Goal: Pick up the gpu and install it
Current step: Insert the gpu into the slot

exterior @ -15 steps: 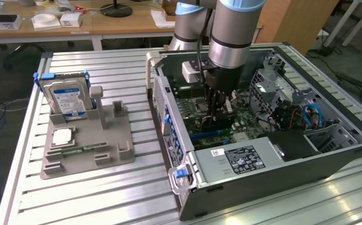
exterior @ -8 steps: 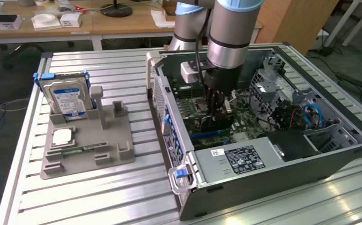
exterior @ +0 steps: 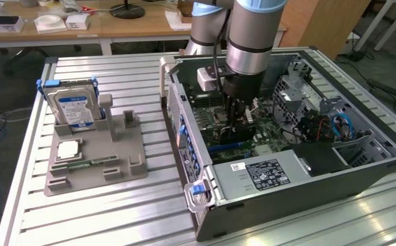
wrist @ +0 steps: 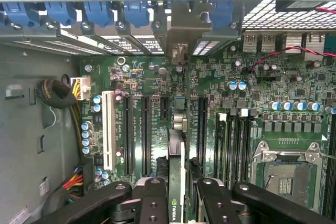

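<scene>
The gpu (wrist: 175,156) stands on edge between the black fingers (wrist: 152,200), thin and dark, with a small logo on its face. My gripper (wrist: 177,192) is shut on it. The card's silver bracket (wrist: 181,22) lies at the rear wall of the case, among the blue slot clips. The card sits low over the motherboard (wrist: 294,77), in line with the black expansion slots (wrist: 146,129); I cannot tell whether it is seated. In the exterior view my gripper (exterior: 238,125) reaches straight down into the open computer case (exterior: 287,182), the gpu (exterior: 234,138) dark beneath it.
On the exterior view's left, a grey holder (exterior: 92,169) carries a silver hard drive (exterior: 71,107) in blue rails and a narrow green memory stick (exterior: 81,165). Inside the case are a drive cage (exterior: 297,97), cables and a power supply (exterior: 266,174). The slatted metal table (exterior: 116,220) surrounds everything.
</scene>
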Controlling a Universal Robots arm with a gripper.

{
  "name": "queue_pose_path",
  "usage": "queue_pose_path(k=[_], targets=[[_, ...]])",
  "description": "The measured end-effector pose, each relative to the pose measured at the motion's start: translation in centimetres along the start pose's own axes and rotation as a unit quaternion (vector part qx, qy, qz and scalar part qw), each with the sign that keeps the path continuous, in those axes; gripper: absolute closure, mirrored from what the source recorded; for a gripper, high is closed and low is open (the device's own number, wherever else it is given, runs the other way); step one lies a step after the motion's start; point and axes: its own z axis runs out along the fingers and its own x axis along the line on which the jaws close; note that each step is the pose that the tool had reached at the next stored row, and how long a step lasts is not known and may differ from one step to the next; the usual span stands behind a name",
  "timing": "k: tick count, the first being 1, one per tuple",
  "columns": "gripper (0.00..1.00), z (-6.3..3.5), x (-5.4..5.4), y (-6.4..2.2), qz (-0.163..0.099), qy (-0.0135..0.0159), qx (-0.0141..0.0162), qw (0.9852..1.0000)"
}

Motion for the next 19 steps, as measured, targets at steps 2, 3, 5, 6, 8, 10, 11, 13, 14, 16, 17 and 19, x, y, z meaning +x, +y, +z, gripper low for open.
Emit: queue_pose_path(k=[2,3,5,6,8,10,11,13,14,16,17,19], targets=[[0.74,0.00,0.00,0.00,0.000,0.0000,0.0000,1.0000],[0.74,0.00,0.00,0.00,0.000,0.0000,0.0000,1.0000],[0.74,-0.01,-0.01,0.00,0.000,0.0001,0.0004,1.0000],[0.74,-0.01,-0.01,0.00,0.000,0.0000,0.0007,1.0000],[0.74,0.00,-0.01,0.00,0.000,0.0000,0.0009,1.0000],[0.74,0.10,-0.02,0.06,0.000,0.0000,0.0009,1.0000],[0.74,0.19,-0.03,0.09,0.000,0.0000,0.0010,1.0000],[0.74,0.36,-0.03,0.14,0.000,0.0000,0.0009,1.0000],[0.74,0.42,-0.03,0.15,0.000,0.0000,0.0009,1.0000],[0.74,0.44,-0.03,0.18,0.000,0.0001,0.0008,1.0000],[0.74,0.45,-0.06,0.19,0.000,0.0000,0.0010,1.0000],[0.74,0.44,-0.09,0.21,0.000,-0.0001,0.0035,1.0000]])
